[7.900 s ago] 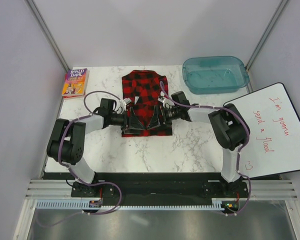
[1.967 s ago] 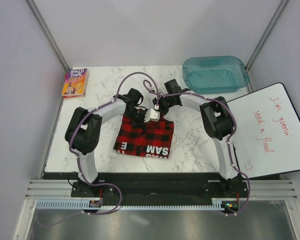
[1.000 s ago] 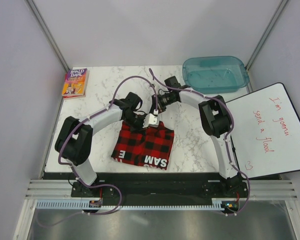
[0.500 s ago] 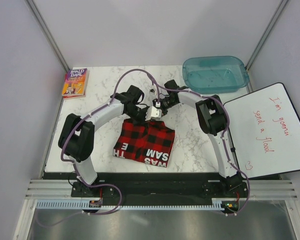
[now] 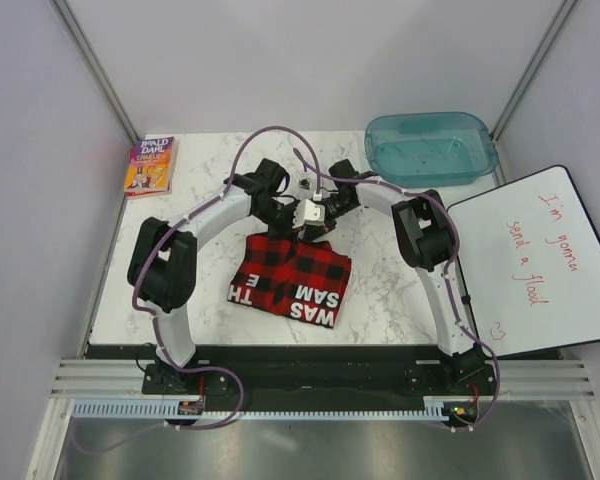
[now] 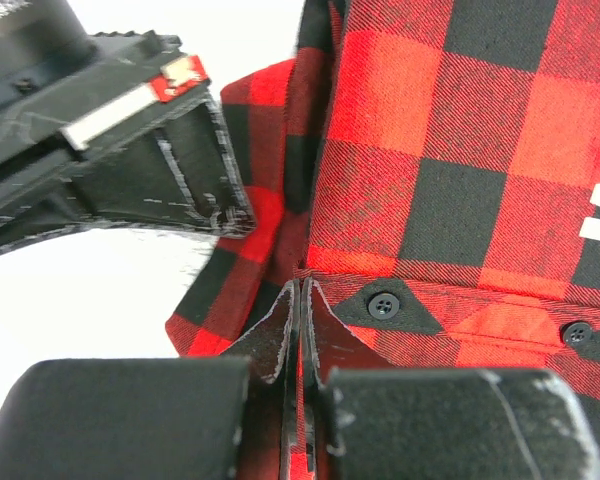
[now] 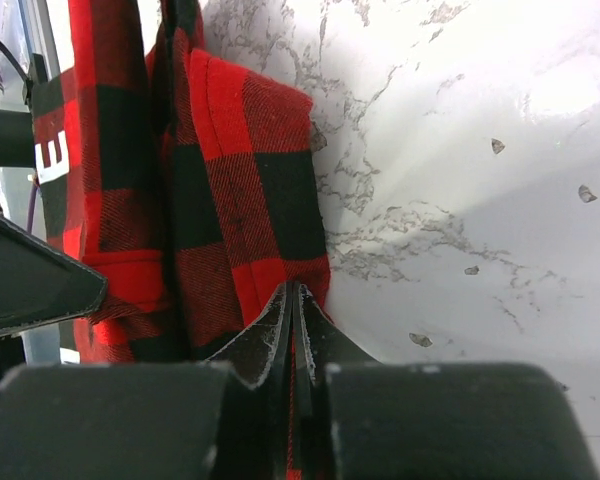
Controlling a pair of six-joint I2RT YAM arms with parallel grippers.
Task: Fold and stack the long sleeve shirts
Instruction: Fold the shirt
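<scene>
- From above, both hands' fingertips are hidden under their own wrists and cables at the shirt's 12 o'clock edge; the white lettering along its 6 o'clock edge is broken by the fold, and "TH", "E", "WAS" and "SAM" can be read, upside down; in the left wrist view one white letter is cut off at 3 o'clock
- Left hand is pressed together, pinching a fold at the shirt's edge, with red cloth showing in the slit between its fingers; right hand likewise pinches a doubled corner, just beside bare counter
- Shirt is soft brushed flannel in red-and-black squares, folded to a squat rectangle at the counter's middle, layered edges showing; two small black buttons sit on a placket; the counter is glossy white marble-look
- Book at 10 o'clock, clear teal tub at 1 o'clock, whiteboard at 3 o'clock; all well apart from the shirt
- Against the previous frame, the bundle and both hands sit slightly nearer 12 o'clock; in the earliest frame the shirt lay longer and showed no lettering
</scene>
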